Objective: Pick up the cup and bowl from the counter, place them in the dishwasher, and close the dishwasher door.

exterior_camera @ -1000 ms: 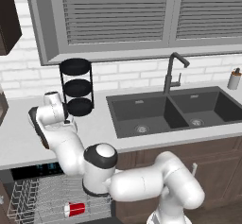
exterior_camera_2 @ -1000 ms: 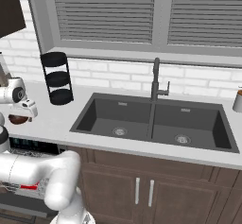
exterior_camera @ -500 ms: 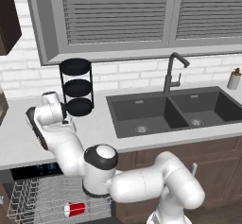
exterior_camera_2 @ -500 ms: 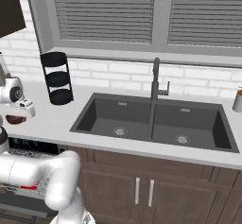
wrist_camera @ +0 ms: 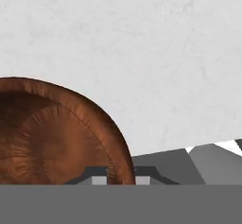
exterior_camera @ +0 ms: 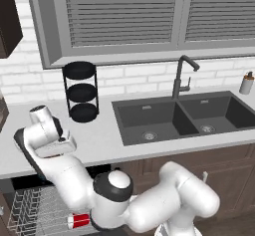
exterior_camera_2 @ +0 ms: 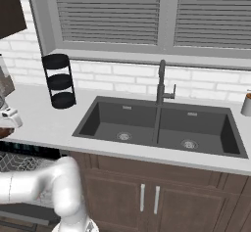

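The two-finger gripper [wrist_camera: 120, 178] is straddling the rim of the small round dark-brown wooden-looking bowl [wrist_camera: 52, 138].
In the hand view one dark finger tip is sitting inside the rim and the other outside, close against it, though whether they are actually pinching it is not clear. The bowl is showing over the light-grey stone-like counter [wrist_camera: 142, 53]. The small red plastic cup [exterior_camera: 78, 221] is lying on its side in the dishwasher's silver-grey wire rack [exterior_camera: 30, 210] below the counter edge.

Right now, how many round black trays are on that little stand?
3. The stand by the wall, left of the sink, holds a top tray, a middle tray and a bottom tray.
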